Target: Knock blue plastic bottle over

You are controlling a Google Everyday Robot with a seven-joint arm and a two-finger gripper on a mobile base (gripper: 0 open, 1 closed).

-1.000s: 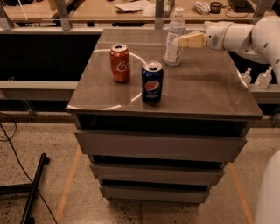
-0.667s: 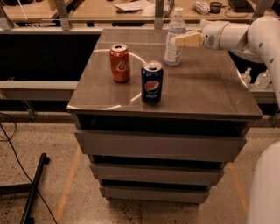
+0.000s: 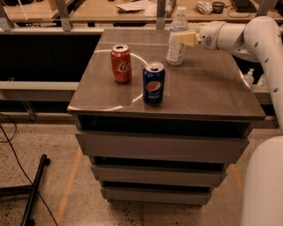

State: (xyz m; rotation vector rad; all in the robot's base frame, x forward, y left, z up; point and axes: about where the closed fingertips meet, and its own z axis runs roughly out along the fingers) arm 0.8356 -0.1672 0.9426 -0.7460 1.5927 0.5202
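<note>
The blue plastic bottle is clear and slim with a white cap and a pale label. It stands upright at the far middle of the dark table top. My gripper reaches in from the right on a white arm. Its tan fingertips are open around the bottle at about mid height.
A red Coca-Cola can and a dark blue Pepsi can stand upright at the left and front of the bottle. The table is a drawer cabinet. A wooden bench with clutter runs behind. A black bar lies on the floor at left.
My gripper has moved left toward the bottle and now has its fingers around it. The bottle still stands upright. The cans have not moved.
</note>
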